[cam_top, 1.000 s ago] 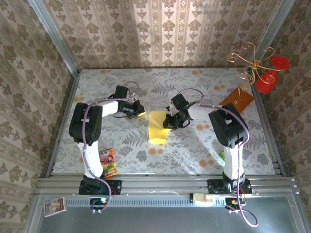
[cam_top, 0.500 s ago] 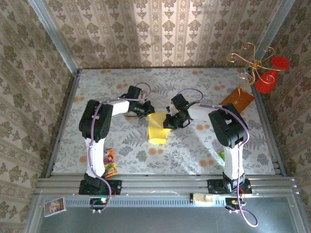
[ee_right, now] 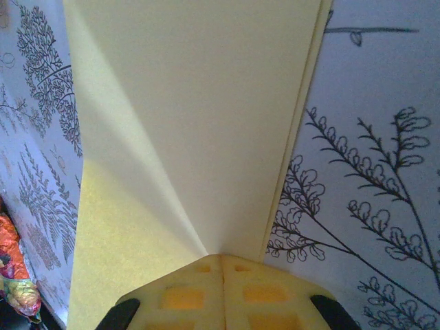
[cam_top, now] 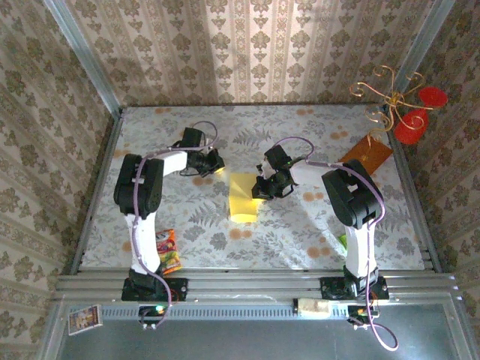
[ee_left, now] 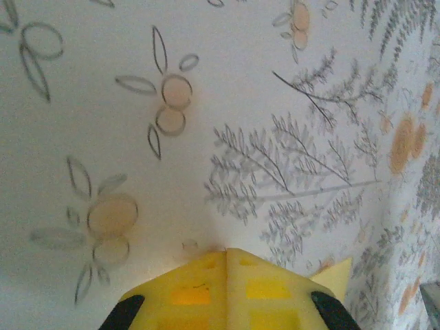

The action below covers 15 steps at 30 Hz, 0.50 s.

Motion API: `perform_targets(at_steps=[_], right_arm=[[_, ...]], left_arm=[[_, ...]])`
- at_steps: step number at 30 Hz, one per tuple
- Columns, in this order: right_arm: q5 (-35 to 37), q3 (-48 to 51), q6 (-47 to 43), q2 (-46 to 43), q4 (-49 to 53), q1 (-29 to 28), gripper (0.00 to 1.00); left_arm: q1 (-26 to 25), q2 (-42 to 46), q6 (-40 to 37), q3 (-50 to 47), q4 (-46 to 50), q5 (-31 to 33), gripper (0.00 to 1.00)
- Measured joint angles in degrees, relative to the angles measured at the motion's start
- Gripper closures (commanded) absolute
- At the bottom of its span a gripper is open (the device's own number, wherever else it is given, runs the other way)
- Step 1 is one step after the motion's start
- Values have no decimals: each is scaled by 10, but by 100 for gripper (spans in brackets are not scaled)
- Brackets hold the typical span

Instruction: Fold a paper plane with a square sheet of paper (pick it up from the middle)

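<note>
The square sheet of paper (cam_top: 242,196) lies folded over into a pale-yellow oblong at mid-table. My right gripper (cam_top: 261,190) sits at its right edge. In the right wrist view the folded sheet (ee_right: 185,124) runs up from my right gripper (ee_right: 221,256), which is shut on it where a crease meets the pads. My left gripper (cam_top: 217,169) is up and left of the sheet, apart from it. In the left wrist view my left gripper (ee_left: 227,250) is shut on nothing over the flowered tablecloth, with one paper corner (ee_left: 337,272) at its right.
A bright snack packet (cam_top: 168,250) lies near the left arm's base and shows again (ee_right: 14,275) low left in the right wrist view. An orange-brown board (cam_top: 365,155) and a gold wire ornament with red discs (cam_top: 399,105) stand at the back right. Walls close in the table.
Half a second ago the left gripper was at the sheet's upper edge and the sheet bulged. It has pulled back left and the sheet still bulges. The right gripper held still.
</note>
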<state>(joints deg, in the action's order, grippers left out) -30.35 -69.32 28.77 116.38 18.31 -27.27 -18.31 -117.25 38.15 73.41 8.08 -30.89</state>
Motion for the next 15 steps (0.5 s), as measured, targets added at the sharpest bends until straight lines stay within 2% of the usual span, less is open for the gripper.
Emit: perform_targets(at_steps=[3, 7, 11, 15], right_arm=[[0, 0, 2, 0, -1, 0, 93], [-2, 2, 3, 1, -3, 0, 93], [-4, 2, 3, 2, -4, 0, 93], [-3, 2, 0, 2, -3, 0, 93]], left_arm=[[-35, 82, 11, -65, -14, 12, 100], [-119, 177, 45, -150, -52, 16, 100], [-172, 192, 70, -200, -62, 25, 100], [-177, 173, 86, -215, -61, 39, 100]])
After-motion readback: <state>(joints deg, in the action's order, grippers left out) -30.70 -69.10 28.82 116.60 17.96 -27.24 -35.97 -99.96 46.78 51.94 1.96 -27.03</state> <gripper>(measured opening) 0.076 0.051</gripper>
